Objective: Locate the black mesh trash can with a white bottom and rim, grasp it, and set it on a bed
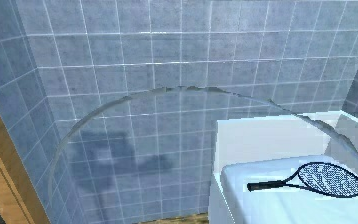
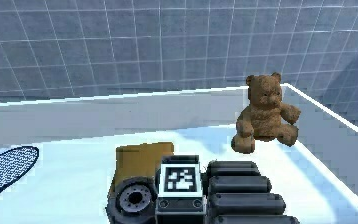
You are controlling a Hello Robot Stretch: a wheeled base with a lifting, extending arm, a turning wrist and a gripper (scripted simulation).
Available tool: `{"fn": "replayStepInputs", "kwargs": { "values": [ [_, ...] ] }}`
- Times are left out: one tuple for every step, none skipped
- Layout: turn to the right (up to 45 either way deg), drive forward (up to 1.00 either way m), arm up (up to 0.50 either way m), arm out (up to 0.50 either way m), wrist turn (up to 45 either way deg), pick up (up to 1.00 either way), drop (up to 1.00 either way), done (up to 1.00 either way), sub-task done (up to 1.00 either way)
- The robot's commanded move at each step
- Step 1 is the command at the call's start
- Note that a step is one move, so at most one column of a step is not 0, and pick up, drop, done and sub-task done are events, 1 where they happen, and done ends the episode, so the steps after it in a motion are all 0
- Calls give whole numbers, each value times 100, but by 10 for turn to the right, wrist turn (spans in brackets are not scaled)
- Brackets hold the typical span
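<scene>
A racket [image 1: 322, 180] lies on the bed [image 1: 277, 135], handle toward the forward view's left; I cannot tell if the hand [image 2: 130, 196], by a brown thing [image 2: 139, 160], holds anything.

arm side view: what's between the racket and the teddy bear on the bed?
In the arm side view, a brown cushion-like thing lies between the racket and the teddy bear. Otherwise only white mattress.

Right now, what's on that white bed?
A brown teddy bear sits in a far corner of the bed, a racket lies on its mattress, and a brown bag-like thing stands between them. The robot's arm covers that thing's lower part.
</scene>
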Motion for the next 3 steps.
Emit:
{"fn": "replayStepInputs", "kwargs": {
  "values": [
    [0,0,0,38,0,0,0,0,0],
    [0,0,0,0,450,0,0,0,0],
    [0,0,0,0,450,0,0,0,0]
  ]
}}
